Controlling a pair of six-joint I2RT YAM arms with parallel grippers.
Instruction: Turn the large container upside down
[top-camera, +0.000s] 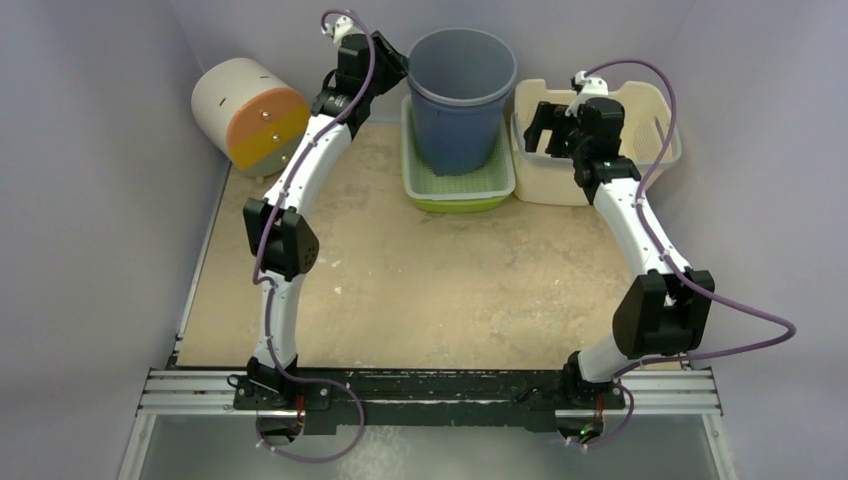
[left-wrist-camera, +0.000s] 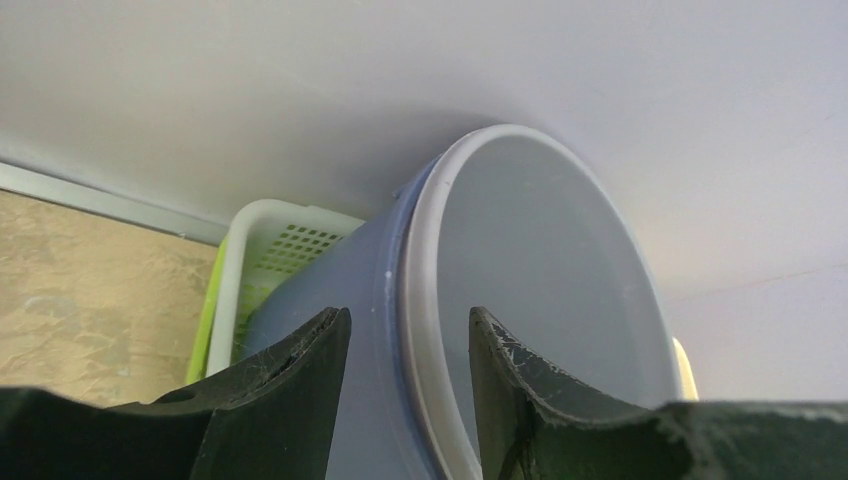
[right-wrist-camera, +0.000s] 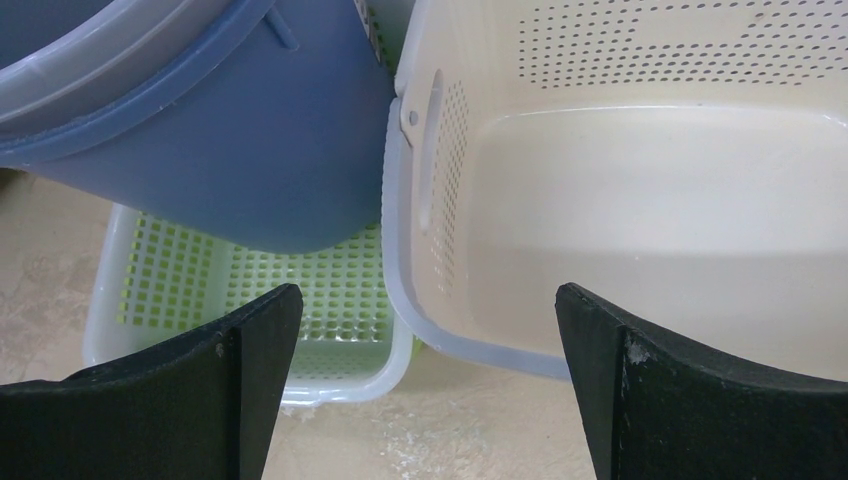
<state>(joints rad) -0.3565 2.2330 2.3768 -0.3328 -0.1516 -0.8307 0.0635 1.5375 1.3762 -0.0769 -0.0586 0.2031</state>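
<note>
The large container is a blue bucket (top-camera: 460, 100) with a grey rim, standing mouth up in a green basket (top-camera: 460, 190) at the back of the table. My left gripper (top-camera: 400, 70) is at the bucket's left rim. In the left wrist view the left gripper (left-wrist-camera: 410, 330) straddles the rim (left-wrist-camera: 415, 290), one finger outside the blue wall and one inside the bucket (left-wrist-camera: 530, 260), with a gap on each side. My right gripper (top-camera: 545, 130) hangs wide open to the right of the bucket (right-wrist-camera: 250, 130), holding nothing, and the right gripper (right-wrist-camera: 430, 300) looks down on the table.
A cream perforated basket (top-camera: 600, 170) sits right of the green basket (right-wrist-camera: 250, 290) and touches it, under my right gripper. A cream and orange drum (top-camera: 250, 115) lies on its side at the back left. Grey walls close in the back and both sides.
</note>
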